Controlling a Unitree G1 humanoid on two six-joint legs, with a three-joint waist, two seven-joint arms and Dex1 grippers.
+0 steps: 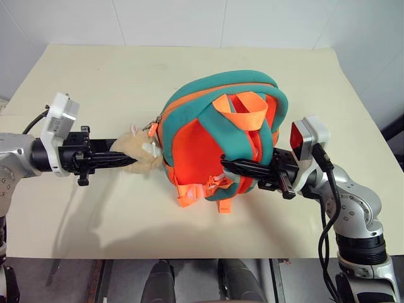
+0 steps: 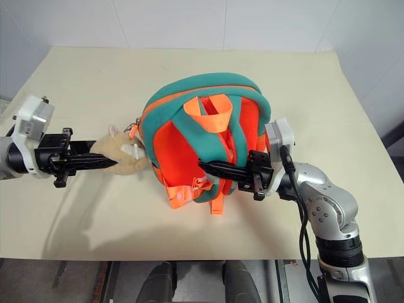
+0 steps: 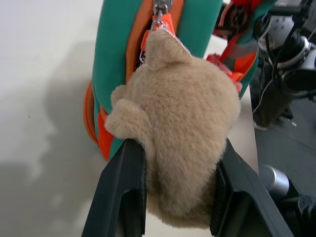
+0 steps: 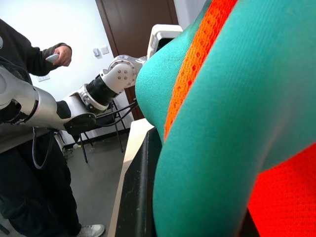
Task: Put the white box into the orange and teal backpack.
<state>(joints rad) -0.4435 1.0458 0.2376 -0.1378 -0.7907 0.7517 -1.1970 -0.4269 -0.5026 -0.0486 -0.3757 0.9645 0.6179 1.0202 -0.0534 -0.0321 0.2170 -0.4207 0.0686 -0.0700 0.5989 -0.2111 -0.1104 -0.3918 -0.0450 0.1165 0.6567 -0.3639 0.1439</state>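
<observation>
Tan plush fills the left gripper (image 3: 173, 192): both black fingers are clamped on the plush animal (image 1: 140, 153) that hangs by a clip from the zipper of the orange and teal backpack (image 1: 218, 136). The pull appears meant to draw the zipper or steady the bag's side. The right gripper (image 1: 235, 165) is clenched on a teal strap (image 4: 217, 148) at the bag's back, holding the bag raised above the cream table (image 1: 113, 82), presumably to keep it steady. No white box is visible, so it is judged already packed. No brand, label or lettering is legible. A person (image 4: 29, 148) stands beyond the table, holding a small device.
</observation>
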